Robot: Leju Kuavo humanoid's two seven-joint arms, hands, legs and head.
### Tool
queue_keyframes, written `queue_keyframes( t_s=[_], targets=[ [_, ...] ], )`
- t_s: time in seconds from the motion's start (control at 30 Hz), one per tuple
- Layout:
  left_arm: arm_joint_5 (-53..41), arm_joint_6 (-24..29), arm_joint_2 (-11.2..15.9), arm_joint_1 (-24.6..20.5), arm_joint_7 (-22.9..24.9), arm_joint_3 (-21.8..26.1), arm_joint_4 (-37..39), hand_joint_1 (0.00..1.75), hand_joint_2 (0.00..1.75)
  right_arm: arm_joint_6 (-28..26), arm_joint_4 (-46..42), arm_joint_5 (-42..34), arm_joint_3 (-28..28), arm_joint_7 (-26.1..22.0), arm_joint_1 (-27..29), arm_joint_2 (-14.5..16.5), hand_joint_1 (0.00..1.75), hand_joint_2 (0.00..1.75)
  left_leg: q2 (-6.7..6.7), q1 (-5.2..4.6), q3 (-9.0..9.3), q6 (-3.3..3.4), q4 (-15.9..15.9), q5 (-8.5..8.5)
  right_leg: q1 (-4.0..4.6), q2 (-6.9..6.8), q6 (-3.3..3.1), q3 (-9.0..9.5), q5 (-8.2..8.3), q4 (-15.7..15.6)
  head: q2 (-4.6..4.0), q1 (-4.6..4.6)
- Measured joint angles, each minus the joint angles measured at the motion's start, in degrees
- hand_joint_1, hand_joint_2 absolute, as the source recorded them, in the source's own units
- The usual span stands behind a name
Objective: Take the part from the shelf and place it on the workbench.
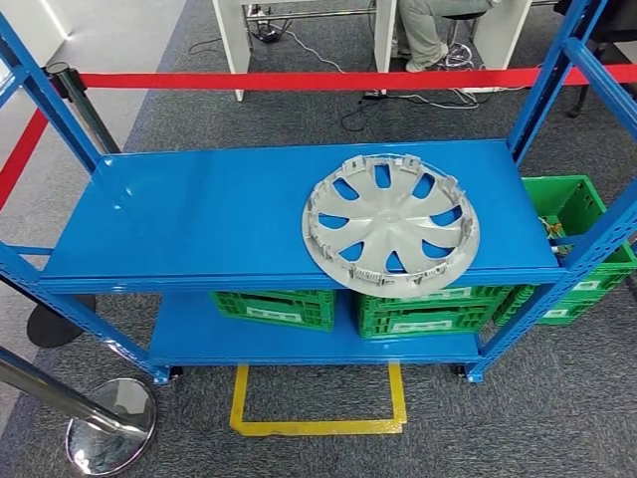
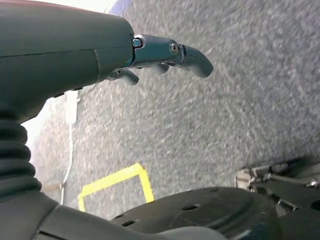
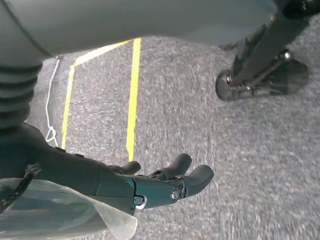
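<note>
A silver wheel cover [image 1: 390, 223] with several spoke openings lies flat on the right half of the blue shelf's top board [image 1: 210, 214], its rim reaching the front edge. My left hand [image 2: 158, 57] hangs over grey carpet with its fingers stretched out and holds nothing. My right hand [image 3: 166, 182] also hangs above the carpet, fingers extended and apart, with nothing in it.
Green crates [image 1: 274, 307] sit on the lower board, and another green crate [image 1: 570, 214] stands to the right of the rack. A red barrier tape [image 1: 301, 80] runs behind. A chrome stanchion base [image 1: 108, 423] is at the front left. Yellow floor tape [image 1: 316, 423] marks the carpet.
</note>
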Motion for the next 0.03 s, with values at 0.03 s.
queue_keyframes(
  t_s=[0.03],
  targets=[
    [0.4, -0.3, 0.1, 0.1, 0.0, 0.0, 0.0, 0.0, 0.0, 0.1, -0.1, 0.7, -0.6, 0.1, 0.1, 0.0, 0.0, 0.0, 0.0, 0.01, 0.01, -0.08, 0.0, 0.0, 0.02, 0.0, -0.05, 0.0, -0.02, 0.0, 0.0, 0.0]
  ],
)
